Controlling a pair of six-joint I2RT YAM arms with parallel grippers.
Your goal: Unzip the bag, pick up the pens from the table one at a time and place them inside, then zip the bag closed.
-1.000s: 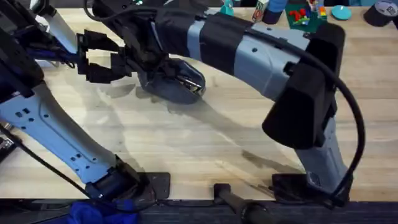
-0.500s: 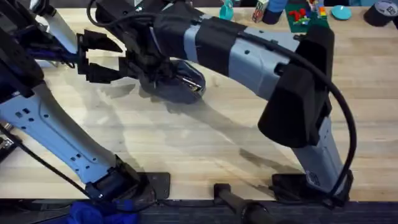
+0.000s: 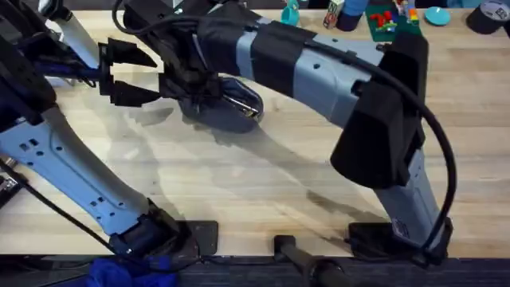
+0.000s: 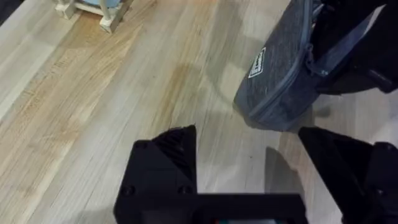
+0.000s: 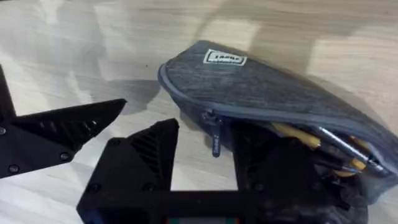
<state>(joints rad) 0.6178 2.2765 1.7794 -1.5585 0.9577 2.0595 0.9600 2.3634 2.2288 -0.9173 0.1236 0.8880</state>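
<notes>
The blue-grey bag lies on the table at the back left of centre. Its right end gapes, and pens show inside it. My right gripper stands half open at the bag's closed end, and the zipper pull tab hangs between its fingers. From above, that right gripper covers the bag's left part. My left gripper is open just left of the bag and holds nothing. In the left wrist view the left gripper faces the bag across bare wood.
Small colourful items line the table's back edge: a teal bottle, toy blocks, a teal disc and a black tape roll. A small wooden piece stands off to the left gripper's side. The front half of the tabletop is free.
The right gripper has partly closed over the bag. The left gripper has stayed beside the bag, and the bag has not moved.
</notes>
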